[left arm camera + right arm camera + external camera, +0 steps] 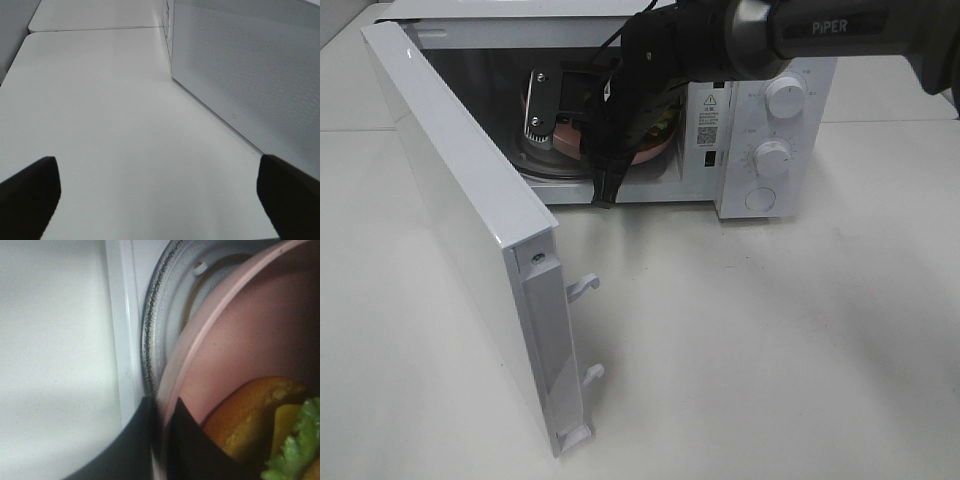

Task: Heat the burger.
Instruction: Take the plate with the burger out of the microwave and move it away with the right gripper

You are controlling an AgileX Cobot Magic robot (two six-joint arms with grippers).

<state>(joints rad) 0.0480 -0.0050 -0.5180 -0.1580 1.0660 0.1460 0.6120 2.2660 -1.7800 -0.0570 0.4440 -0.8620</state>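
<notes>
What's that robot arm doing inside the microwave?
The right gripper is shut on the rim of the deep round pink bowl, which carries the small burger with its golden-brown bun and green lettuce. It is over the glass turntable inside the white microwave, whose door stands wide open. The left gripper hangs open over the white table, holding nothing.

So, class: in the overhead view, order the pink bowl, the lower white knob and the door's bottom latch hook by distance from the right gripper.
1. The round pink bowl, inside the microwave, in the right gripper's jaws.
2. The lower round white knob, on the control panel to the right.
3. The white plastic bottom latch hook, on the open door's edge, nearest the camera.
</notes>
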